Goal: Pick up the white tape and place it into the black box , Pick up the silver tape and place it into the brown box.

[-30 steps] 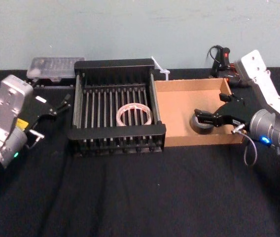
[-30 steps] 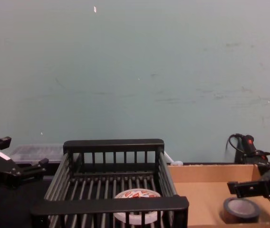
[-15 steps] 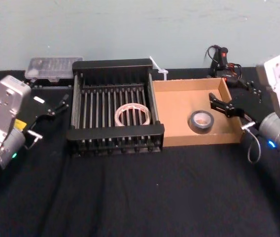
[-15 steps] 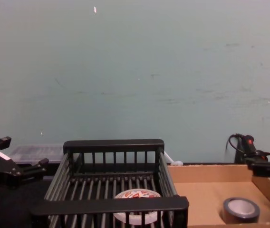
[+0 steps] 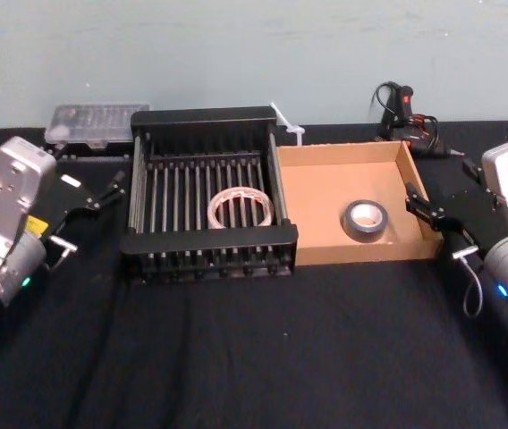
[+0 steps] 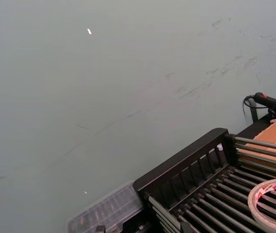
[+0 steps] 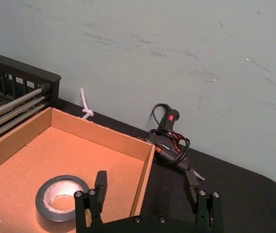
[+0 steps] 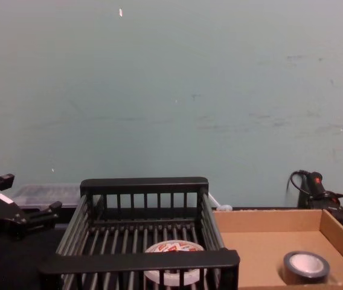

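A black cloth-covered surface point(image 5: 236, 357) runs back to a plain pale green-grey wall point(image 5: 236, 54) marked with faint scuffs. Along the surface's back edge lie a clear plastic compartment case point(image 5: 97, 122) toward the back left corner, a thin white plastic strip point(image 5: 285, 121) near the middle, and a black glue gun with a red switch and looped cord point(image 5: 402, 112) toward the right. In the middle of the surface stands the black slatted crate with thick flat rims point(image 5: 209, 239), its right side touching the shallow brown cardboard tray point(image 5: 317, 201). The white ring of tape with red print point(image 5: 215, 209) lies flat on the crate's bars, right of centre. The dark grey-silver roll with a pale core point(image 5: 365, 234) lies flat on the tray's floor, near its middle, a little toward the front. The left tool point(image 5: 106, 190) hangs beside the crate's left rim, fingers apart and empty. The right tool point(image 7: 146, 182) sits at the tray's right wall, fingers spread wide and holding nothing, apart from the grey roll
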